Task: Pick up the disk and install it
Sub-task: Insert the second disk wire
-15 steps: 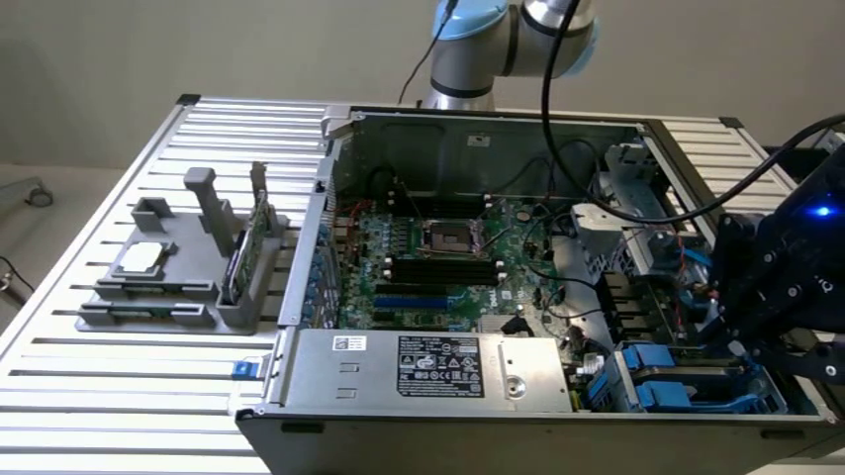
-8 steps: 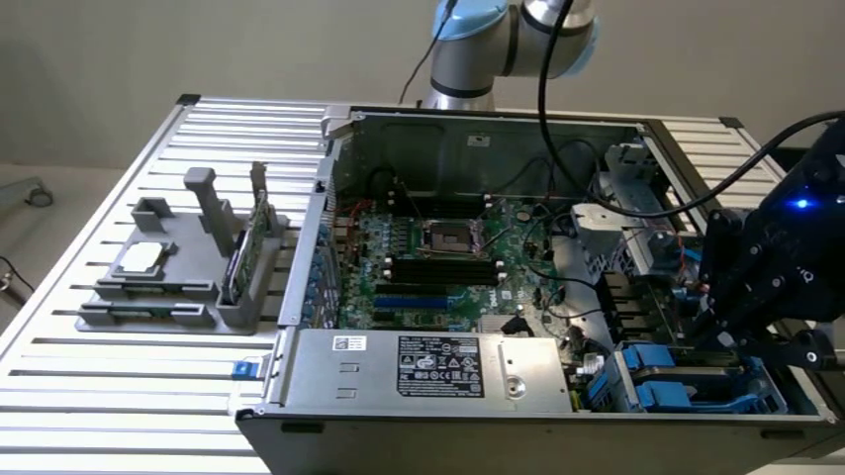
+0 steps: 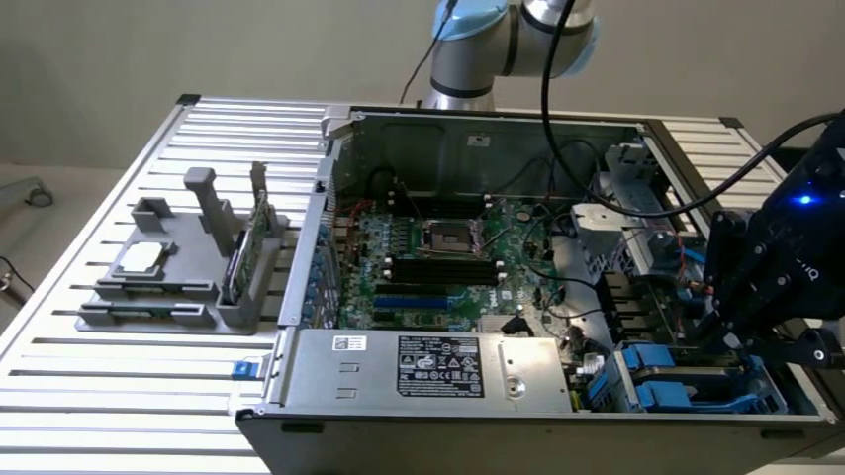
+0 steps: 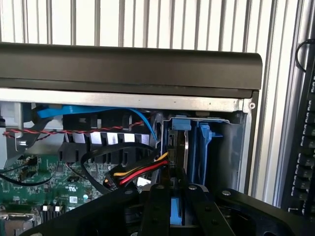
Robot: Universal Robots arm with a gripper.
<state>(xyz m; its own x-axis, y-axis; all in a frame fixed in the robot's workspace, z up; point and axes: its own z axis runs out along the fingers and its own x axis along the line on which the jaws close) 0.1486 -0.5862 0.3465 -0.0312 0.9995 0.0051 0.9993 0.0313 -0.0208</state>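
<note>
In the wrist view my gripper [image 4: 176,197] is shut on the disk [image 4: 176,216], and a strip of its bright blue carrier shows between the black fingers [image 4: 157,211]. The disk stands edge-on and runs from the fingers into the drive bay [image 4: 197,147] in the corner of the open computer case. Blue carrier parts [image 4: 204,142] stand upright in that bay beside it. In the exterior view the gripper [image 3: 742,336] hangs over the blue bay [image 3: 660,376] at the case's near corner, on the exterior view's right.
Red, yellow and black cables [image 4: 142,172] and a blue cable [image 4: 98,110] run close beside the bay. The motherboard [image 3: 436,257] and power supply [image 3: 422,366] occupy the case. On the slatted table, a grey fixture [image 3: 172,297] holds a silver chip [image 3: 142,259] and a green card [image 3: 244,252].
</note>
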